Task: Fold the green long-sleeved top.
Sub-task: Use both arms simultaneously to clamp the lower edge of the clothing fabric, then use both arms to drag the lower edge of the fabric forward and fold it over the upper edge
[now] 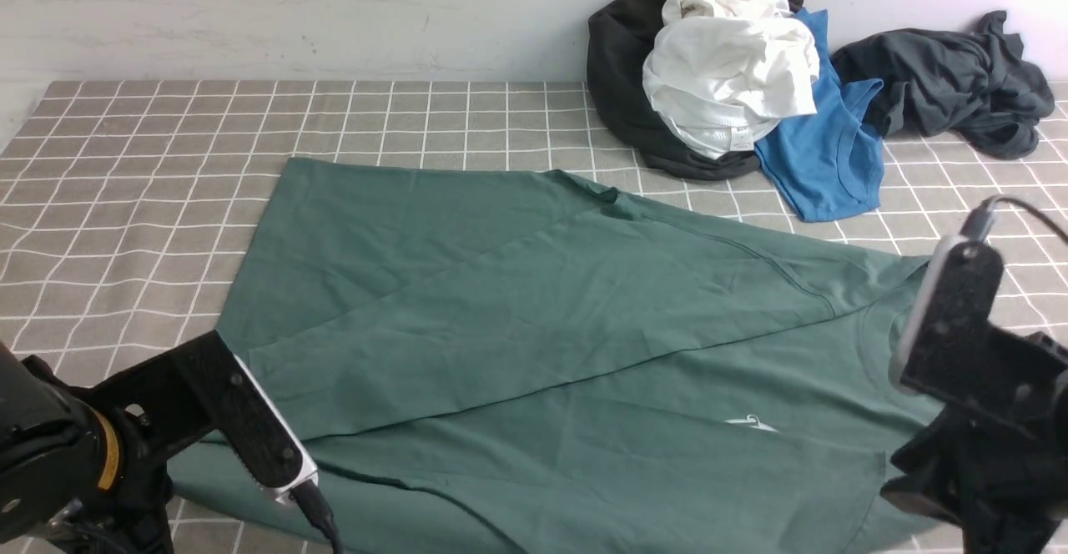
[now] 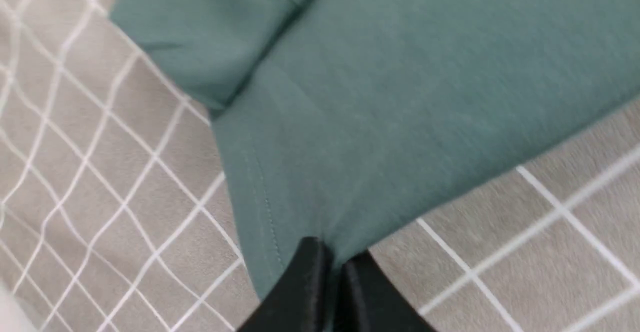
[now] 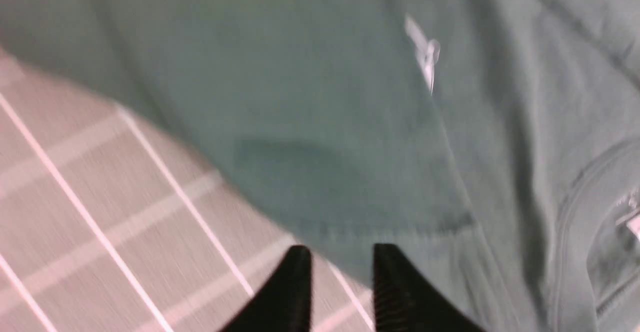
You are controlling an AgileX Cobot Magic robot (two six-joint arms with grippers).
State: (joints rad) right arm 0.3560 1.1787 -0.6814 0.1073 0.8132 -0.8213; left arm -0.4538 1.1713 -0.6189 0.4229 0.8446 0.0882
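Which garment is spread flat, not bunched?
The green long-sleeved top, laid out across the near side of the table. The white garment, blue tee, black garment and dark grey garment sit crumpled at the far right.

At eight o'clock in the front view the left arm (image 1: 46,454) is matt black and rounded, banded by an amber ring (image 1: 107,460); its left camera housing (image 1: 263,433) is a flat black slab edged in white, with a black cable (image 1: 321,521) leaving its lower end; at four o'clock the right arm (image 1: 1001,454) is black and blocky; its right camera housing (image 1: 947,312) is a black slab with a pale grey rim, topped at twelve o'clock by a grey plug (image 1: 978,222); the left jaws are smooth black wedges; the right jaws are black, finely ribbed inside.
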